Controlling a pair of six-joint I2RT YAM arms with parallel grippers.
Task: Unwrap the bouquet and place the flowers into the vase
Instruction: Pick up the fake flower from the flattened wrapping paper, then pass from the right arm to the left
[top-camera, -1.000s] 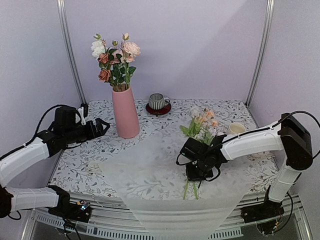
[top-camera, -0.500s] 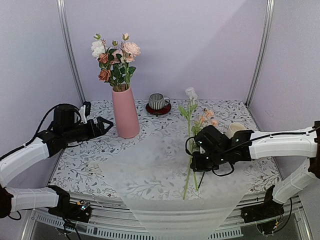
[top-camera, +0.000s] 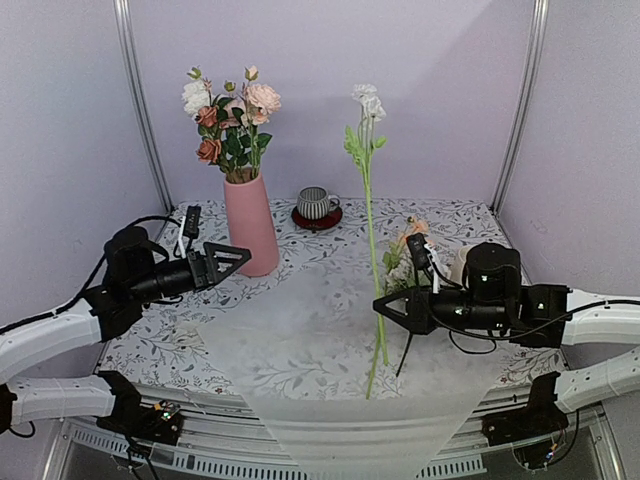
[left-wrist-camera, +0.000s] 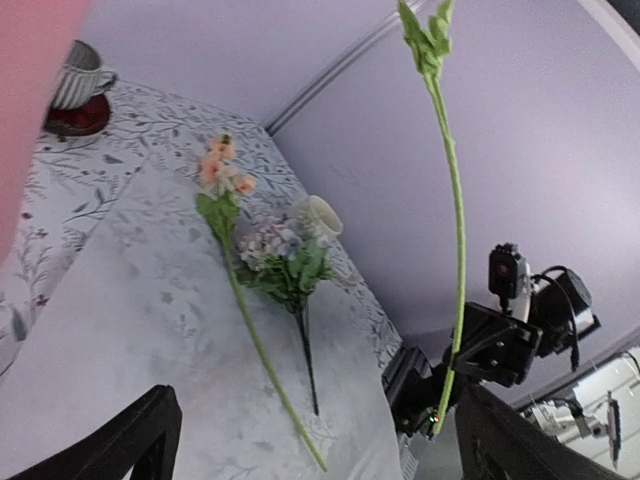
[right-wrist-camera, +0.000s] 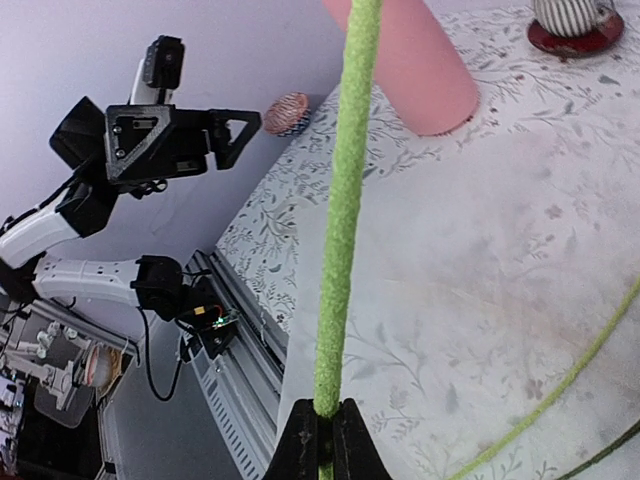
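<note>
Jaws of your left gripper stand wide apart, empty, near the pink vase holding blooms. Your right gripper is clamped on one white flower, stem upright; other flowers lie behind it.

Top cam's high at the near edge, looking down the table. Wrist cams face each other; both catch the upright flower stem, right's way closer.

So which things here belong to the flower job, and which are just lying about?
Job: tall matte pink vase; long green-stemmed white flower in right pincer; loose peach and lavender flowers; translucent white wrapping paper.
Lying about: grey striped mug; red saucer; cream mug.
</note>
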